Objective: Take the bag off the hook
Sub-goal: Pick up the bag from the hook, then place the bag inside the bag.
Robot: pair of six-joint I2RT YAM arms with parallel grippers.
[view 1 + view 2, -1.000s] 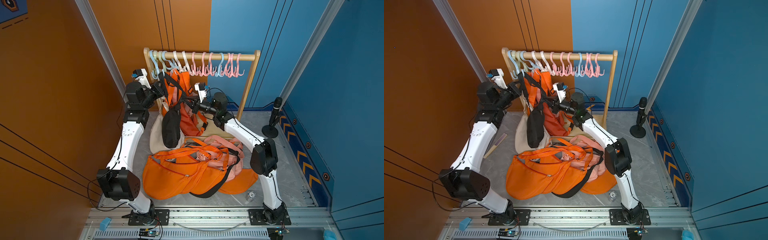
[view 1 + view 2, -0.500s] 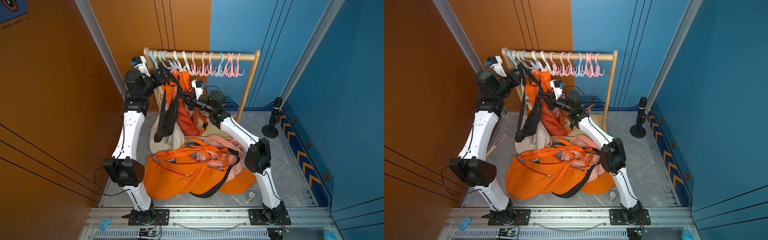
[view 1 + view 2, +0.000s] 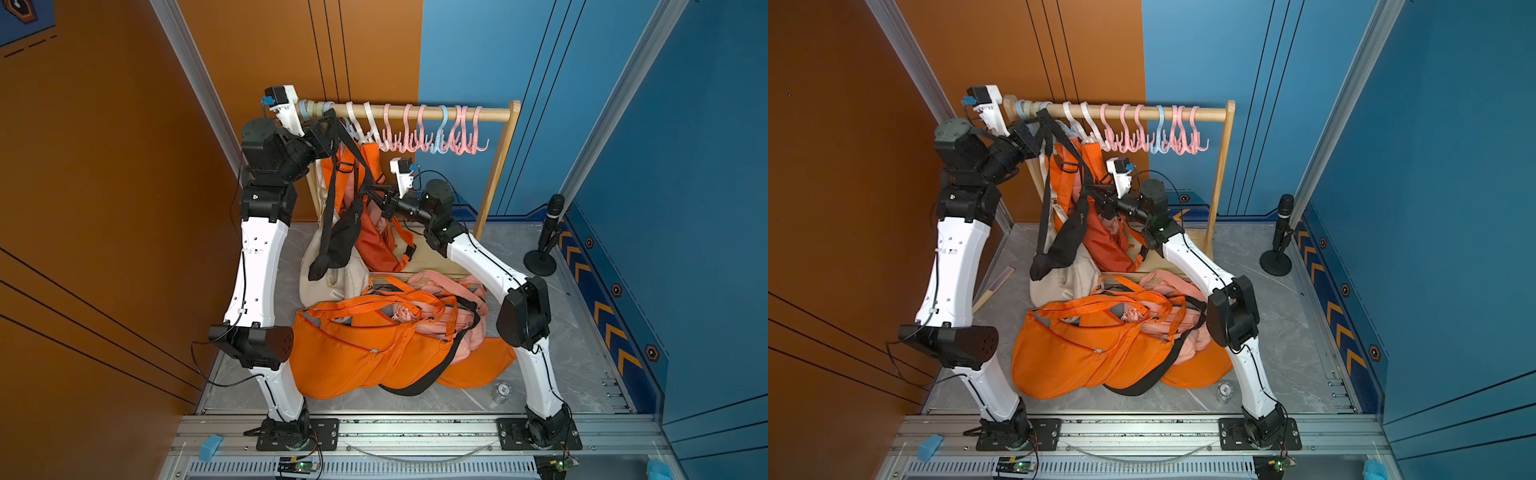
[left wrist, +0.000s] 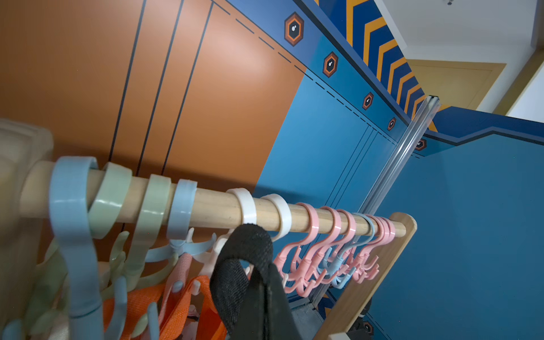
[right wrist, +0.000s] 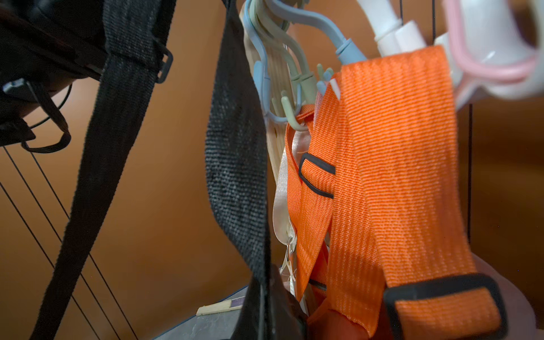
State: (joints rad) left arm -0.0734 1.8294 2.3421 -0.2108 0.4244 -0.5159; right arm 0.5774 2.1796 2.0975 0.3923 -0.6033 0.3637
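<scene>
Tag (image 3: 334, 294) writing is too small to read. Your left gripper (image 3: 332, 121) and right gripper (image 3: 368, 192) pinch the black strap (image 5: 235, 153) tight.

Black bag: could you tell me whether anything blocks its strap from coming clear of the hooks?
Nothing visible does. The strap loop sits in the shut left gripper in front of the rod, apparently on no hook; the white hooks are close beside it.

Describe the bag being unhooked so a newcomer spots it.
Find the wooden rail of hooks at the back. Under its orange-wall end, a slim black bag dangles by a long strap. Its neighbours are an orange bag and a cream bag.
</scene>
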